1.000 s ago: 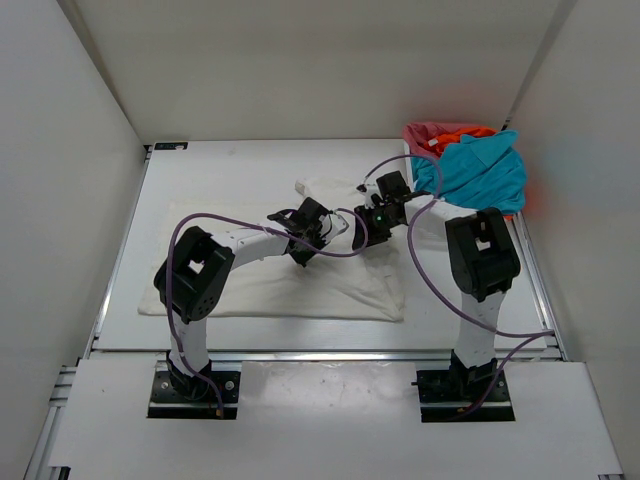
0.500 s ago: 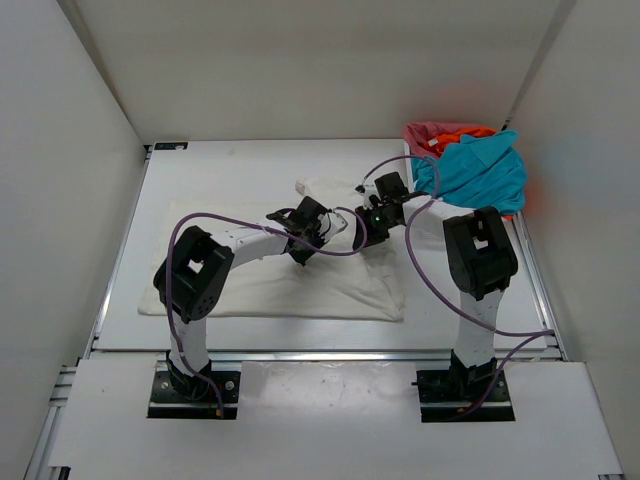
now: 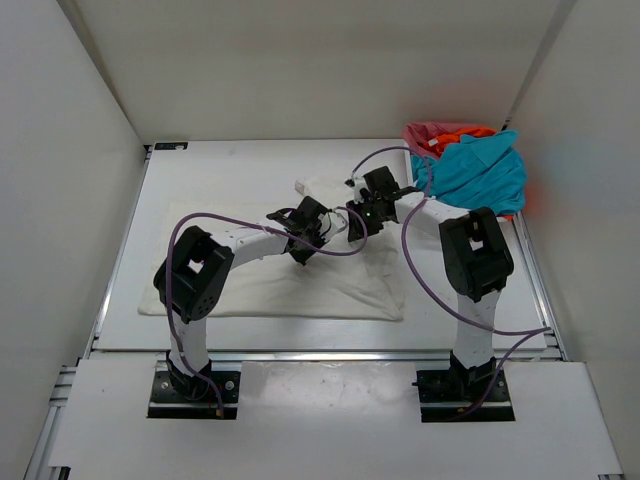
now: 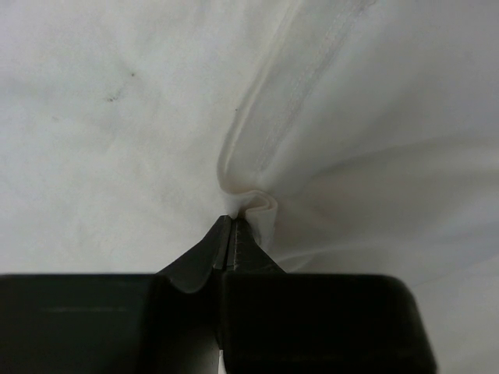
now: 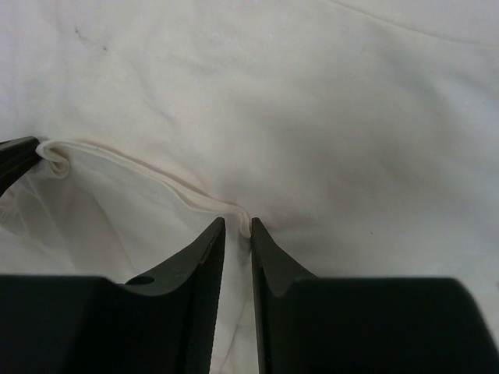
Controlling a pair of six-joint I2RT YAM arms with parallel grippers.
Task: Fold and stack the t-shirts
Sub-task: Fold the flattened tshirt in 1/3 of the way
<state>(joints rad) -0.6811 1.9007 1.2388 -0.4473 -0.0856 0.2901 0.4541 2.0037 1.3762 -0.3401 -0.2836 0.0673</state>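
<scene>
The left tool is clenched, and the right one closing, on the same white t-shirt (image 3: 290, 285), which lies spread across the near middle of the worktop (image 3: 220, 170). Over the last second the right tool (image 5: 236, 226) has slid toward the far side and a little leftward, nearer the left tool (image 4: 231, 222), which has held its place. So the right tool is moving along the hem, and I judge the first fold is only starting. The left tool's jaws are pressed tight on a small bunched tuck of cloth. The right tool's jaws are almost together, with a hemmed edge between their tips. The shirt looks thin, creased and faintly marked, puckering at the left tool's pinch. The teal-blue shirt (image 3: 480, 172) lies heaped over the orange shirt (image 3: 470, 131) and pinkish-red shirt (image 3: 428, 133) at the far right corner — all unfolded.
</scene>
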